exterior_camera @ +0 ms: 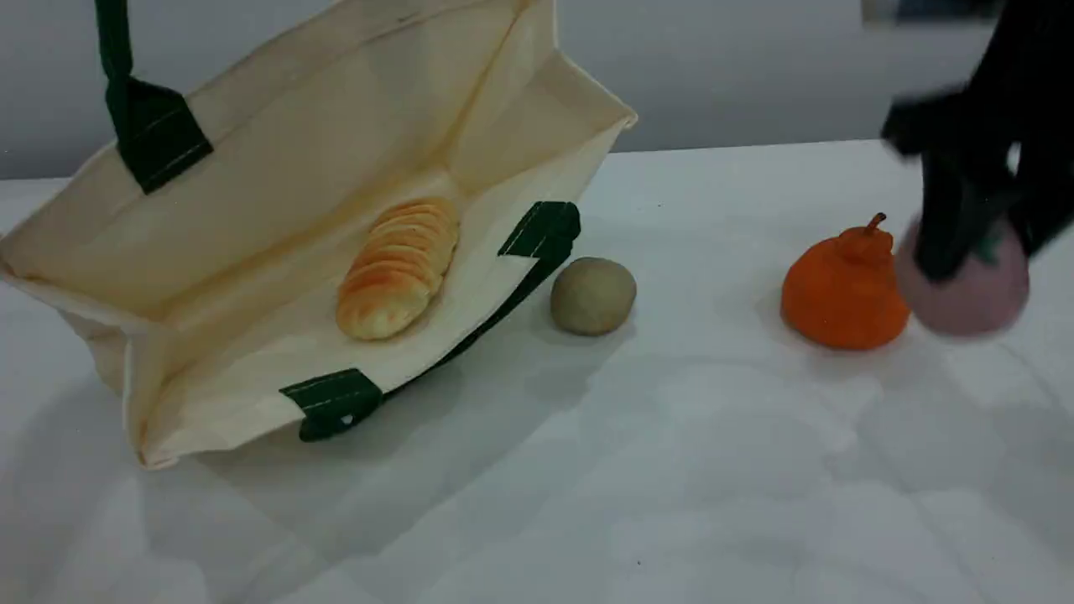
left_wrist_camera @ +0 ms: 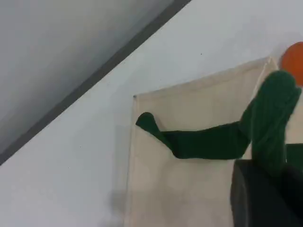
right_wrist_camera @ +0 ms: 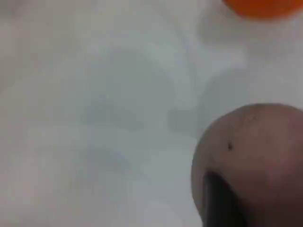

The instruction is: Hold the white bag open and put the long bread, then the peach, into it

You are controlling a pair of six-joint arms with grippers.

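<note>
The white bag (exterior_camera: pixel 277 168) lies tilted on the left of the table, its mouth facing the camera and held open. The long bread (exterior_camera: pixel 398 267) rests inside it on the lower wall. One green handle (exterior_camera: pixel 113 42) rises out of the top edge. In the left wrist view that handle (left_wrist_camera: pixel 208 142) runs into my left gripper (left_wrist_camera: pixel 267 182), which is shut on it. At the far right, my right gripper (exterior_camera: pixel 977 243) is shut on the pink peach (exterior_camera: pixel 973 298), fingers on both sides. The right wrist view shows the peach (right_wrist_camera: pixel 255 151) against a dark fingertip (right_wrist_camera: pixel 220 203).
An orange fruit with a stem knob (exterior_camera: pixel 843 289) sits left of the peach in the scene view, well apart from it. A small beige ball (exterior_camera: pixel 593 295) lies beside the bag's lower handle patch (exterior_camera: pixel 541 228). A grey wall stands behind the white table (exterior_camera: pixel 671 470).
</note>
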